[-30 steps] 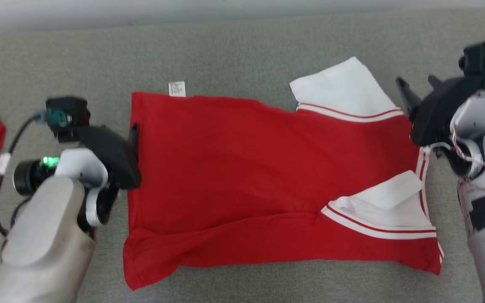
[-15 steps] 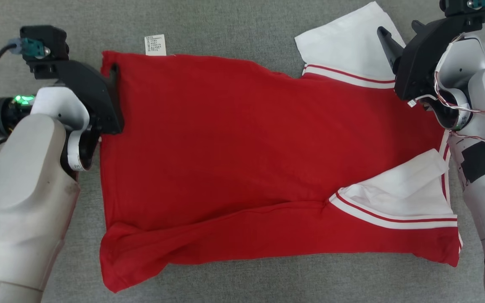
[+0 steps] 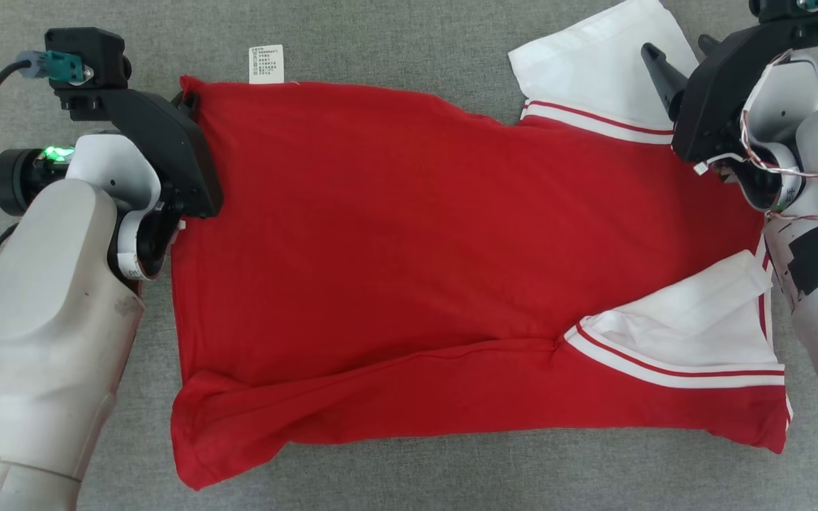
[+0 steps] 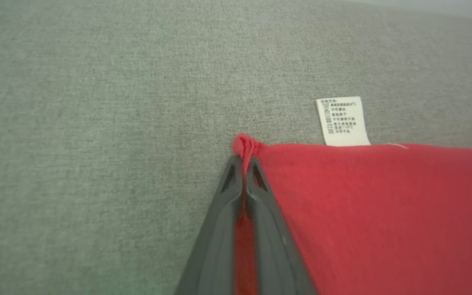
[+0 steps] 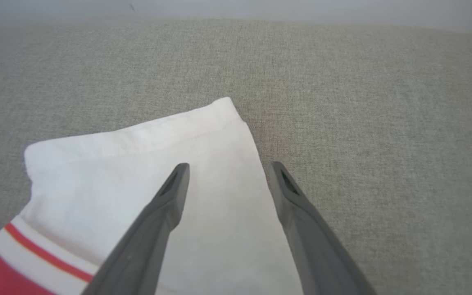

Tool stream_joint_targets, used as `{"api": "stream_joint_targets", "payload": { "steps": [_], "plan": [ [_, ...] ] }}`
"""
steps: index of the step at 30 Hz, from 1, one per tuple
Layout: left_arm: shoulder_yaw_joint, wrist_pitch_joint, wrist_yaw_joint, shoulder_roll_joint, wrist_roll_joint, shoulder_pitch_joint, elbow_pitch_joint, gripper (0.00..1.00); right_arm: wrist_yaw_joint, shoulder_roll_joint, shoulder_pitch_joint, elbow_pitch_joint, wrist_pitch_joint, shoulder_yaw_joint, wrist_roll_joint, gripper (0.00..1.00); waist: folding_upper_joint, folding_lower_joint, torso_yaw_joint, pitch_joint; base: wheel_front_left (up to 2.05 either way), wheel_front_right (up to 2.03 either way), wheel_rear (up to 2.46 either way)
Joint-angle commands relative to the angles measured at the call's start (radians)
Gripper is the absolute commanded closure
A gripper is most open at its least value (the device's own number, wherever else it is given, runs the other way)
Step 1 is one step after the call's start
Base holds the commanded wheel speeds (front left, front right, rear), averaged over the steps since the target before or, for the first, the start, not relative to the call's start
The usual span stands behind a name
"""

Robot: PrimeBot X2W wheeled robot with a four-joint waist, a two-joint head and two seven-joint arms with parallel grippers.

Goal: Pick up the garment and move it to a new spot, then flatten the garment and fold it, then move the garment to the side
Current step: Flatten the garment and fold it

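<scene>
On my screens everything rests on a grey woven fabric surface, flat and even, reaching every edge of the head view. Spread directly on it I see the red garment, lying lengthwise from left to right and mostly flat. Its near long edge is doubled over into a soft fold, with a rumpled corner at the near left. A white care label sticks out from the far left edge and lies flat on the grey cloth. At the right end the white far sleeve, trimmed with a red stripe, lies spread on the surface. The white near sleeve lies folded onto the red body.
</scene>
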Motion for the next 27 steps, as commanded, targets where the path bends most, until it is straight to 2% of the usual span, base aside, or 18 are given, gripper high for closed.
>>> {"api": "stream_joint_targets", "payload": {
  "steps": [1,8,10,20,21,22,23,27],
  "plan": [
    [-0.007,0.001,-0.002,0.019,0.009,0.032,0.022,1.00,0.000,-0.007,-0.012,0.008,-0.008,0.000,0.009,0.00,0.0000,0.0000,0.002,0.003,0.00,0.00,0.00],
    [0.033,-0.038,-0.026,0.014,-0.041,0.023,0.000,1.00,0.000,-0.018,-0.063,0.034,-0.017,-0.003,0.009,0.00,0.0000,0.0000,0.012,0.033,0.00,0.00,0.00],
    [0.036,-0.029,-0.031,0.033,-0.045,0.021,-0.008,1.00,0.000,-0.014,-0.084,0.054,-0.017,0.001,-0.005,0.00,0.0000,0.0000,0.014,0.049,0.00,0.00,0.00],
    [0.031,-0.026,-0.020,0.033,-0.050,0.015,-0.044,1.00,0.000,0.024,-0.128,0.159,-0.014,-0.003,-0.030,0.00,0.0000,0.0000,0.032,0.085,0.00,0.00,0.00],
    [0.031,-0.028,-0.019,0.032,-0.051,0.017,-0.047,1.00,0.000,0.030,-0.130,0.168,-0.010,0.001,-0.025,0.11,0.0000,0.0000,0.033,0.087,0.00,0.00,0.00],
    [0.030,-0.029,-0.020,0.031,-0.052,0.018,-0.048,1.00,0.002,0.036,-0.131,0.174,-0.006,0.009,-0.021,0.69,0.0000,0.0000,0.035,0.088,0.00,0.00,0.00],
    [0.029,-0.033,-0.018,0.031,-0.051,0.019,-0.051,1.00,0.002,0.037,-0.132,0.180,-0.007,0.015,-0.018,1.00,0.0000,0.0000,0.036,0.088,0.00,0.00,0.00],
    [0.037,-0.079,-0.011,0.032,-0.041,0.023,-0.063,1.00,0.000,0.013,-0.148,0.182,-0.074,0.013,-0.028,1.00,0.0000,0.0000,0.041,0.082,0.00,0.00,0.00]
  ]
}}
